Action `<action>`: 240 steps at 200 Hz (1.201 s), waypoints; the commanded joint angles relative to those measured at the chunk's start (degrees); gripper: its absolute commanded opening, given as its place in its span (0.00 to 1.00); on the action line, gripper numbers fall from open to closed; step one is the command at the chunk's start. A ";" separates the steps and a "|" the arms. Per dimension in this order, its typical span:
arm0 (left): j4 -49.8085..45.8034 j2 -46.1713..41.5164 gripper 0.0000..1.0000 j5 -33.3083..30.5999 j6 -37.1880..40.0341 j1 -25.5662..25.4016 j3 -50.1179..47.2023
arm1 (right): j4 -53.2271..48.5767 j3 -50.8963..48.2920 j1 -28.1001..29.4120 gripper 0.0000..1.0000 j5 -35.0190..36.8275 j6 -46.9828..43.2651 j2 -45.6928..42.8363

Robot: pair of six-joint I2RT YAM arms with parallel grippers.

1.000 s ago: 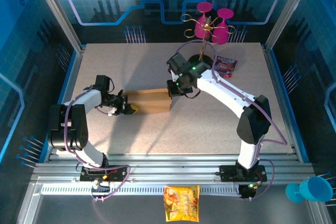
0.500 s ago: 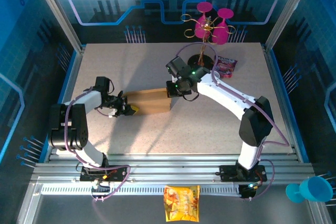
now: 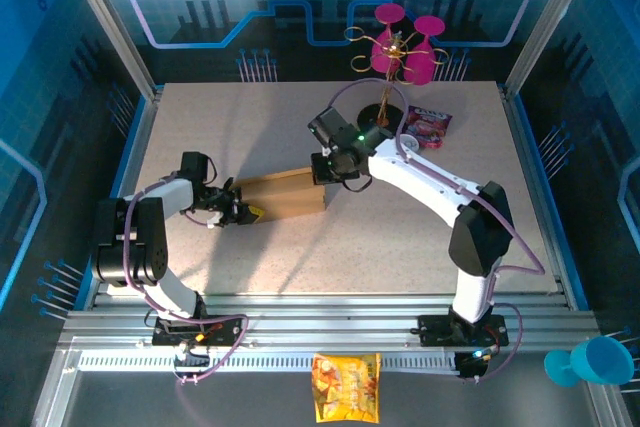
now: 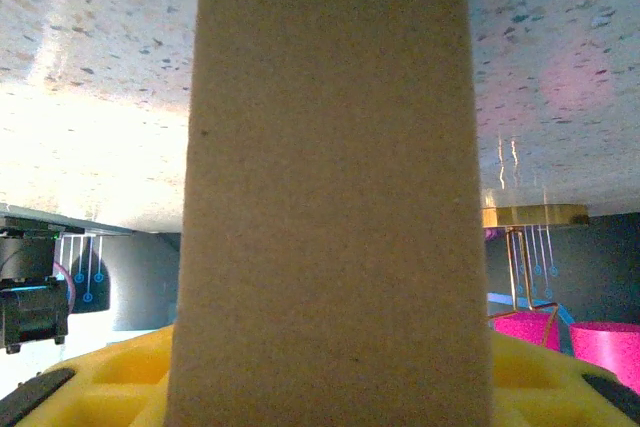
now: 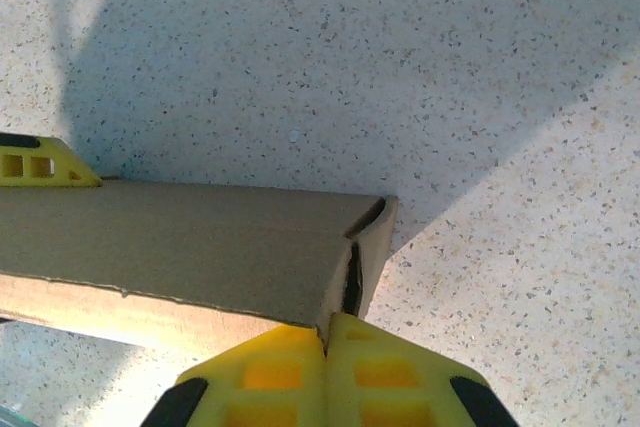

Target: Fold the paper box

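The paper box (image 3: 285, 194), plain brown cardboard, stands raised and long on the table, left of centre. My left gripper (image 3: 240, 209) is at its left end. In the left wrist view the box panel (image 4: 330, 197) runs away from the camera, and the yellow fingers (image 4: 120, 372) clasp it on both sides. My right gripper (image 3: 322, 169) is at the box's right end. In the right wrist view its jaws (image 5: 327, 319) are shut tip to tip, pressed against the box's end corner (image 5: 365, 247), where a flap stands slightly ajar.
A stand with pink cups (image 3: 405, 47) and a dark snack packet (image 3: 430, 125) sit at the back right. A yellow-orange snack bag (image 3: 346, 387) lies in front of the rail, and a blue cup (image 3: 590, 362) is at the front right. Metal frame posts border the table.
My right gripper has shifted a little left along the box's right end. The box has tilted slightly and the left gripper has eased a bit down-left.
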 commanded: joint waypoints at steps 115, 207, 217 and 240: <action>0.26 -3.56 0.87 -2.56 6.57 3.22 -0.03 | -2.17 -2.79 1.50 0.00 2.85 -0.65 2.17; -39.33 -15.87 0.94 -27.68 45.52 10.48 16.40 | -6.82 4.22 0.84 0.00 3.47 -4.11 3.93; -40.40 -16.72 0.82 -31.09 52.00 10.06 18.93 | -7.53 5.12 0.68 0.00 3.29 -4.58 4.43; -39.97 -19.30 0.51 -35.25 66.24 5.57 23.27 | -8.69 6.66 0.01 0.00 1.89 -5.35 5.33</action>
